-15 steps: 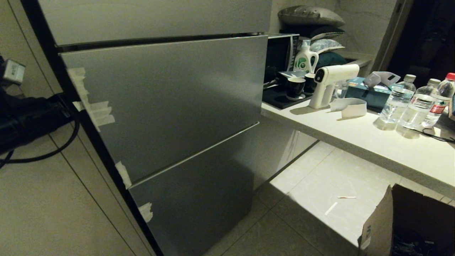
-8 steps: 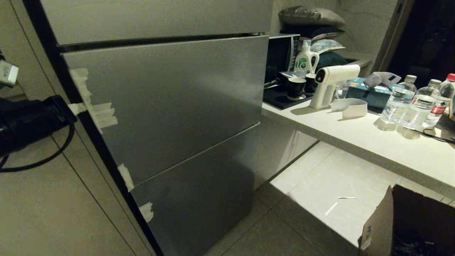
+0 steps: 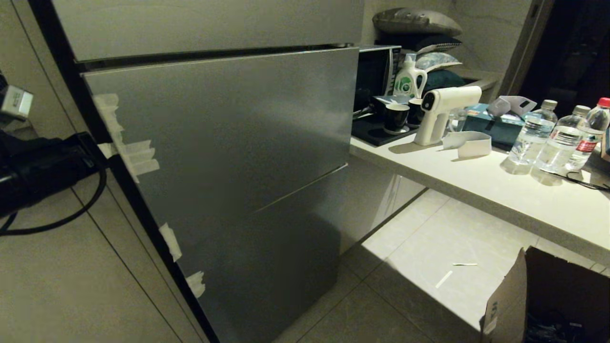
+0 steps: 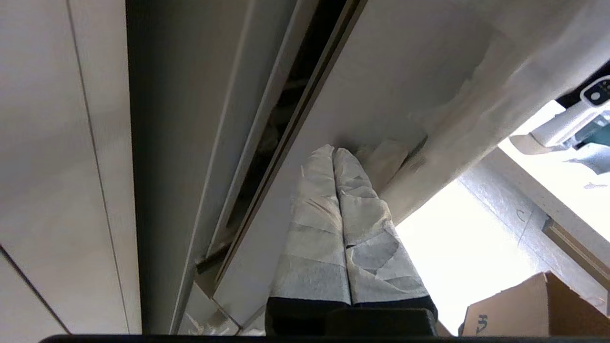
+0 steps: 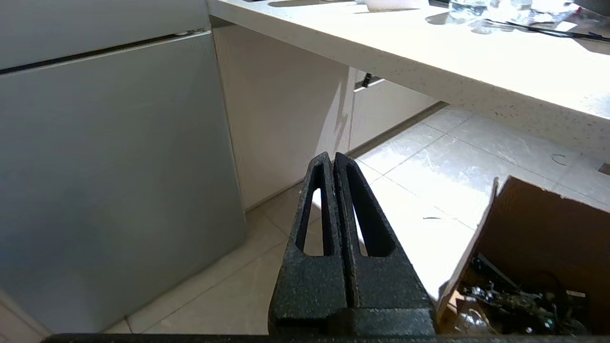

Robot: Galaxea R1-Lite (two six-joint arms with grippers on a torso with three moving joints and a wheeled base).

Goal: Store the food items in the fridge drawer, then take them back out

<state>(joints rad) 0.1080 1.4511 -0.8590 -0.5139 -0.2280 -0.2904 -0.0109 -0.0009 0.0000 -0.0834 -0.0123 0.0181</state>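
The fridge's grey steel fronts fill the head view, and the middle drawer front [image 3: 228,128] stands slightly ajar. A dark gap [image 4: 286,109] shows between it and the fridge body in the left wrist view. My left arm [image 3: 47,164] reaches in from the left to that front's taped left edge [image 3: 136,157]. My left gripper [image 4: 332,152], its fingers wrapped in white tape, is shut with the tips against the taped edge. My right gripper [image 5: 332,156] is shut and empty, hanging above the floor tiles. The clear fridge drawer and the food items are hidden.
A white counter [image 3: 476,186] to the right of the fridge carries water bottles [image 3: 531,136], a white spray gun [image 3: 441,112] and dark cups [image 3: 396,118]. An open cardboard box [image 3: 548,300] stands on the floor at the lower right. A second steel front [image 3: 267,267] lies below.
My left arm has shifted a little to the right, toward the taped edge. The seam between the middle and lower fronts now looks blurred at its left end. The right arm has not moved.
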